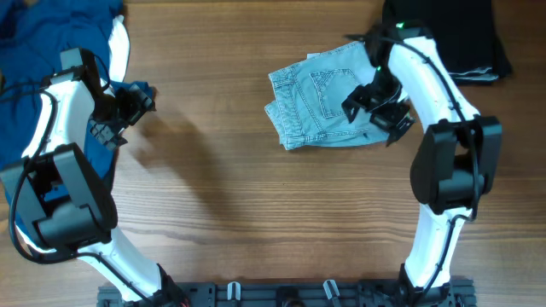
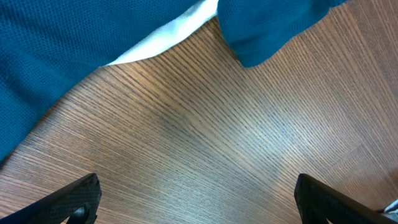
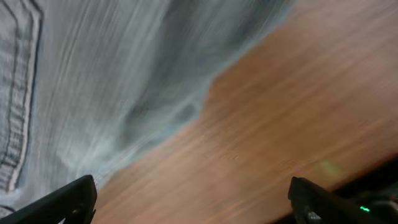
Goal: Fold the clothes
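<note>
currently denim shorts [image 1: 320, 107] lie folded on the surface [image 1: 256, 205], right of centre. right claw [image 1: 376, 107] hangs wide open over their edge, empty; left claw [image 1: 135, 103] likewise, beside blue cloth [image 1: 51, 34]. fold judged nearly done; next: flatten or withdraw

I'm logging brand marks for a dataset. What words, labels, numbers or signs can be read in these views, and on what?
No readable text in any view.
On the denim shorts: stitching only, no tag or print shows; the right wrist view of them is blurred.
On the blue garment and the black garment: plain, no lettering seen.
On the left arm and the right arm: no legible markings.
</note>
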Action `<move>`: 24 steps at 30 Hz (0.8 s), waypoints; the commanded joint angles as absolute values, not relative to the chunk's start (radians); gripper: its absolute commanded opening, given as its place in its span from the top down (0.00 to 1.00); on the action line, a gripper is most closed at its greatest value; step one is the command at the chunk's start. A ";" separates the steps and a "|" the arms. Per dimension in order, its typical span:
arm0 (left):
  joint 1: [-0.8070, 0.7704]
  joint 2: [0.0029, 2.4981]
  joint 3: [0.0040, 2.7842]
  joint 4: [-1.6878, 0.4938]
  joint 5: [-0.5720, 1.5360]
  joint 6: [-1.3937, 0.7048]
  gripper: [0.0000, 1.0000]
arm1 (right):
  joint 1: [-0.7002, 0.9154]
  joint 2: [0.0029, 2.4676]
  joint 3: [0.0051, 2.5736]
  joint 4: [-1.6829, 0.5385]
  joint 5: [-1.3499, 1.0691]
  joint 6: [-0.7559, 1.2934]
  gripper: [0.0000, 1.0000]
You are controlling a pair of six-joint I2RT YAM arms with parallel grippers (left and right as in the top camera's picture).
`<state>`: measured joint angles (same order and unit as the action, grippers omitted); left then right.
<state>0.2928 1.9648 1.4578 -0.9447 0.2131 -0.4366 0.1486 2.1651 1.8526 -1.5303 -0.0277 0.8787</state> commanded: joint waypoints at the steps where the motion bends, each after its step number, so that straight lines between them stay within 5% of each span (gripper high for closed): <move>1: 0.290 1.947 1.472 -0.938 0.207 -0.450 0.00 | 0.185 2.164 1.743 -1.415 -0.121 0.961 0.00; 19: 0.290 1.947 1.472 -0.951 0.207 -0.449 0.00 | 0.320 2.165 1.396 -0.734 -0.069 0.861 0.01; 24: 0.290 1.947 1.472 -0.950 0.207 -0.450 0.00 | 0.320 2.168 1.396 -0.619 0.055 0.803 0.33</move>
<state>0.2928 1.9648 1.4578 -0.9497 0.2127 -0.4366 0.3210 2.0876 1.4345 -0.6880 -0.0296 0.8619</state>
